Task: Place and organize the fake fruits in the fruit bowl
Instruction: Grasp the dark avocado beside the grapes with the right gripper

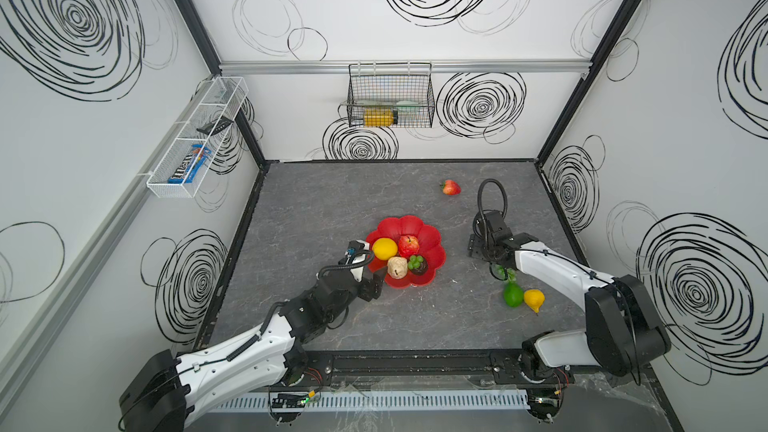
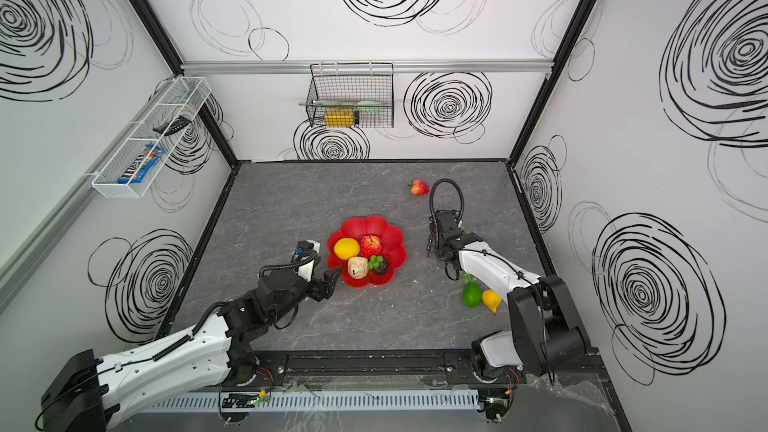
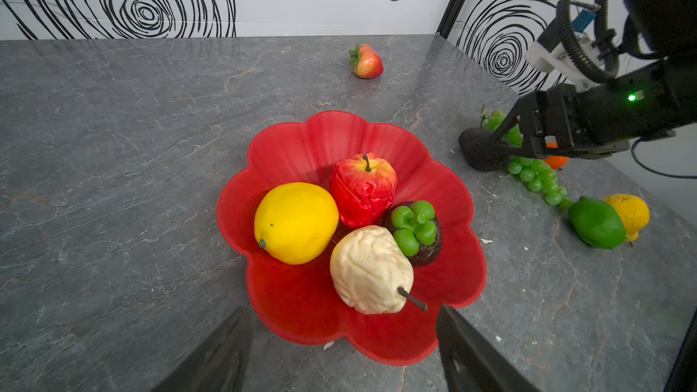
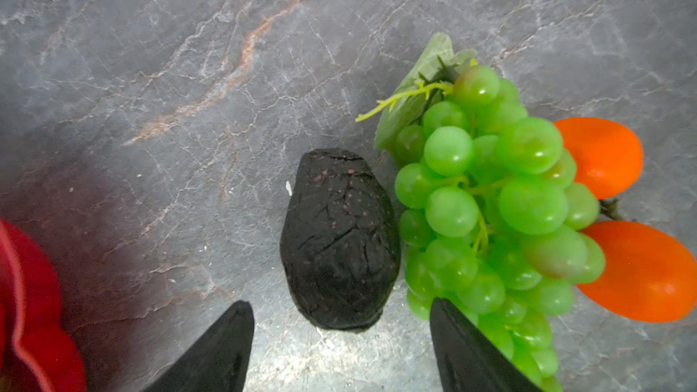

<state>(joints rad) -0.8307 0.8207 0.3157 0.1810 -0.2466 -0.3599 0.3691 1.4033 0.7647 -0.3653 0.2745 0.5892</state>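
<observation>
The red fruit bowl (image 1: pixel 432 238) (image 3: pixel 301 145) sits mid-table and holds a lemon (image 1: pixel 384 248), apple (image 1: pixel 408 245), pear (image 3: pixel 369 269) and mangosteen (image 3: pixel 415 228). My left gripper (image 3: pixel 344 318) is open and empty at the bowl's near rim, just short of the pear. To the right of the bowl my right gripper (image 4: pixel 339 307) points down, open, with the dark avocado (image 4: pixel 339 239) lying just past its fingertips, untouched. Green grapes (image 4: pixel 490 201) and two tiny oranges (image 4: pixel 603 156) lie against the avocado's far side. A lime (image 1: pixel 513 295), a second lemon (image 1: pixel 534 299) and a strawberry (image 1: pixel 451 187) lie loose on the table.
A black wire basket (image 1: pixel 390 95) with a yellow bottle (image 1: pixel 378 117) hangs on the back wall. A long white mesh tray (image 1: pixel 195 139) hangs on the left wall. Walls close the table on three sides.
</observation>
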